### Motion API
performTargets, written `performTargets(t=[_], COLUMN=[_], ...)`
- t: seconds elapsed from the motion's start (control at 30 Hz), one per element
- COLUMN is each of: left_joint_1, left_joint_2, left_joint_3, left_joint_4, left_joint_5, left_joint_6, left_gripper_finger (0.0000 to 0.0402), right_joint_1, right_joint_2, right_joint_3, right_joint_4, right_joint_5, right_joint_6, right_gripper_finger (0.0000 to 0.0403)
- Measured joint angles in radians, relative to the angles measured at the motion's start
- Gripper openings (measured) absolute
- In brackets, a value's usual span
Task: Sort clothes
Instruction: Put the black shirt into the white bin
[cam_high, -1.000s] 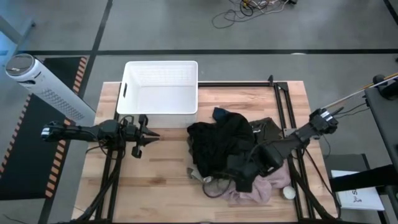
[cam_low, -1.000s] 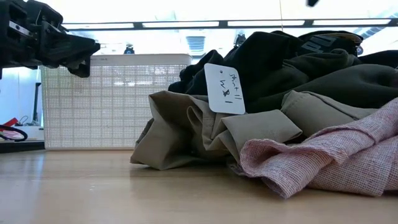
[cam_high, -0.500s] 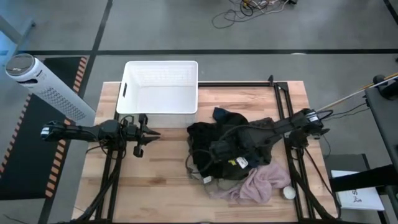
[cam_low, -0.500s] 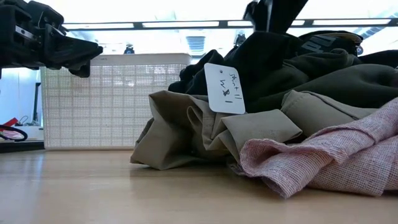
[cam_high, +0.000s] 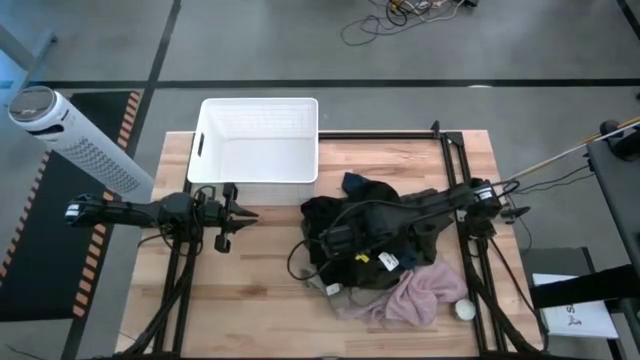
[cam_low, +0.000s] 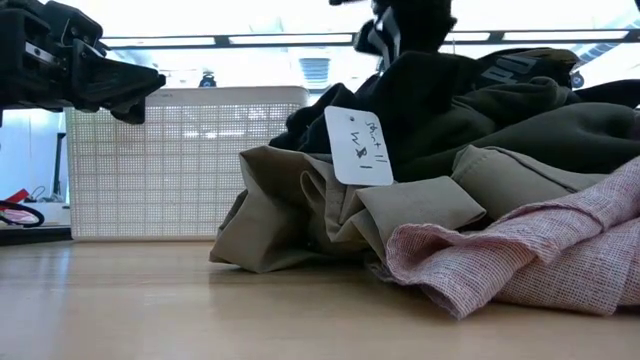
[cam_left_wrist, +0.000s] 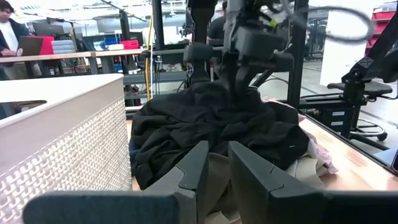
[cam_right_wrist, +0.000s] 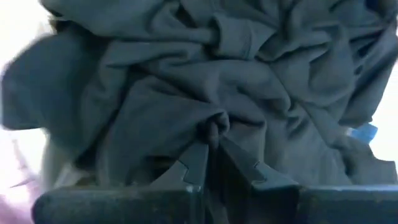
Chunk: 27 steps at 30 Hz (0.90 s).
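The clothes (cam_high: 380, 255) lie in a heap on the table's right half: a black garment (cam_high: 350, 220) on top, an olive one (cam_low: 540, 120), a khaki one (cam_low: 300, 220) with a white label (cam_low: 360, 145), and a pink one (cam_high: 410, 300) at the near edge. My right gripper (cam_high: 330, 240) reaches in from the right and is shut on the black garment (cam_right_wrist: 155, 93). My left gripper (cam_high: 245, 213) hovers slightly open left of the heap, level, pointing at it (cam_left_wrist: 217, 149). My right gripper pinches a small pucker of the black garment's top surface (cam_right_wrist: 213, 127) between its two fingertips. The fingers come from above, slanting in from the table's right. The garment still lies slack on the heap, not lifted.
A white basket (cam_high: 258, 140) stands at the far left of the table. A small white ball (cam_high: 465, 310) lies by the pink garment. Black frame bars (cam_high: 455, 170) run along the table's right. A person (cam_left_wrist: 9, 28) sits far behind.
My right gripper has moved a short way left and down to the black garment's top, where it now has hold. The heap has stayed in place.
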<state>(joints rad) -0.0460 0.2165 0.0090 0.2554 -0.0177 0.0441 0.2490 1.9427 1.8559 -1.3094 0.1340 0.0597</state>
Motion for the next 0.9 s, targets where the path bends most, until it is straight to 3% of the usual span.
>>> performTargets(t=[0.23,0.5,0.73,0.9], left_joint_1=[0.000,0.000,0.000,0.000], left_joint_2=[0.000,0.001,0.001,0.001], left_joint_3=[0.000,0.000,0.000,0.000], left_joint_4=[0.004,0.040,0.050,0.056], left_joint_5=[0.000,0.000,0.001,0.001], left_joint_6=[-0.002,-0.003,-0.001,0.007], left_gripper_finger=[0.0050,0.0050,0.0050,0.0050], right_joint_1=[0.066,0.099,0.091,0.089], right_joint_2=[-0.004,-0.005,-0.058,-0.075], right_joint_3=[0.232,0.492,0.500,0.500], right_joint_4=[-0.143,-0.168,-0.016,0.277], right_joint_5=[0.146,0.341,0.588,0.753], right_joint_6=[0.041,0.027,-0.112,-0.386], right_gripper_finger=[0.0002,0.0001,0.0001,0.0000])
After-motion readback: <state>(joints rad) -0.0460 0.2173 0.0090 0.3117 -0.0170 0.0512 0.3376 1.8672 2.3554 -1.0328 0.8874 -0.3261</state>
